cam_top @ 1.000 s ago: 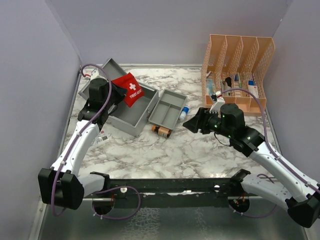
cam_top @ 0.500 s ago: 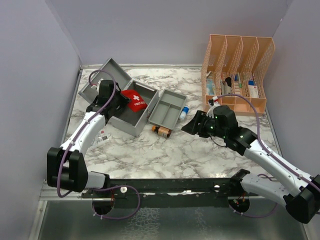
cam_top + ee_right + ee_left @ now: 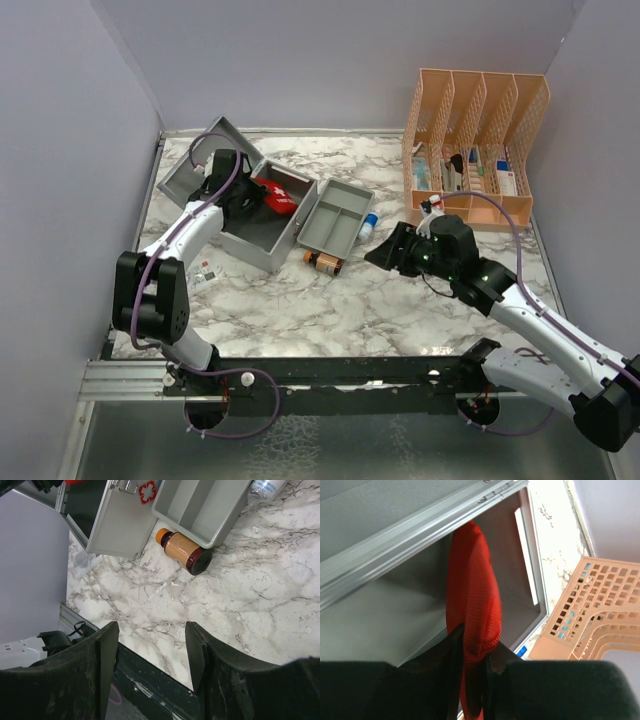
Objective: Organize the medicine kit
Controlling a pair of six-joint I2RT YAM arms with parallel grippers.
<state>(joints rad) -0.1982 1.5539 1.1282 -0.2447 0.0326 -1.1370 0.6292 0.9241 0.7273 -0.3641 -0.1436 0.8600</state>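
Medicine kit (image 3: 262,228): lid open, left-rear on table (image 3: 400,310). Red pouch (image 3: 472,595) hangs inside kit cavity, pinched between left fingers (image 3: 452,652). Inner tray (image 3: 335,215) lifted out, touching kit's right side. Brown bottle (image 3: 323,262) lying just in front of tray. Right fingers (image 3: 107,655) spread wide, empty, hovering right of kit.

Step judged: stowing pouch. Next move calls for lowering pouch flat to kit floor, then release.
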